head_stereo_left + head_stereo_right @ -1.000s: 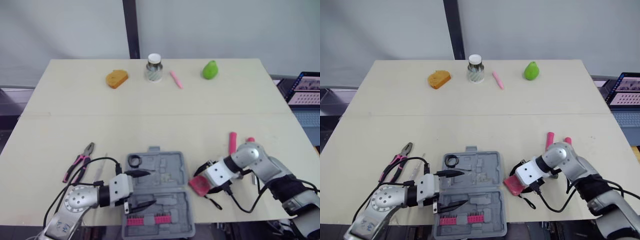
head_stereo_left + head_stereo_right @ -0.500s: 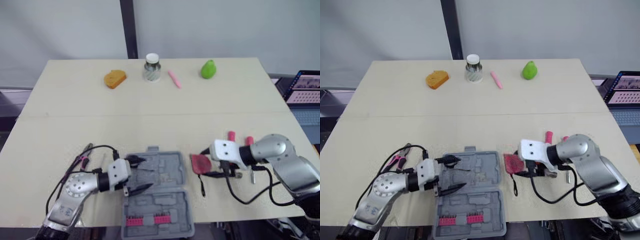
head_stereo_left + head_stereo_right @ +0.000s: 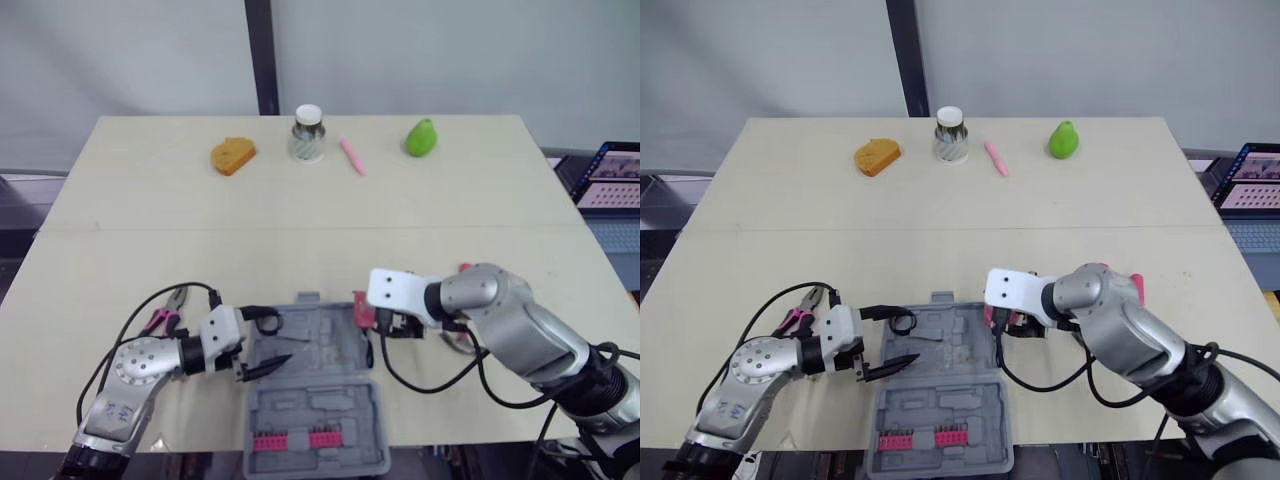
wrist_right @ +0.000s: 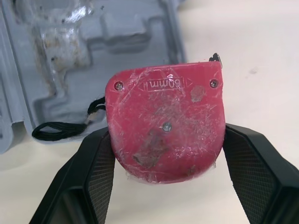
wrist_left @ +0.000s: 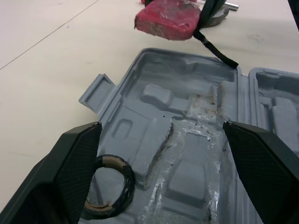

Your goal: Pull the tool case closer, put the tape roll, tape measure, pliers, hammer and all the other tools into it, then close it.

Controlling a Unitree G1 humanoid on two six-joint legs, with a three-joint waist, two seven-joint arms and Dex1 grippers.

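Observation:
The grey tool case lies open near the table's front edge. A black tape roll rests in its far left corner, also seen in the left wrist view. My left gripper is open over the case's left edge, next to the roll. My right gripper is shut on the red tape measure, held just above the case's right edge with its black strap dangling. Pink-handled pliers lie left of the case, behind my left arm. A pink tool handle peeks out behind my right arm.
Along the far edge stand an orange bread-shaped item, a jar, a pink pen and a green pear. A laptop sits beyond the table's right side. Red bit holders sit in the case's near half.
My right gripper has carried the tape measure leftward from the table to the case's right edge. The left gripper has moved forward along the case's left edge.

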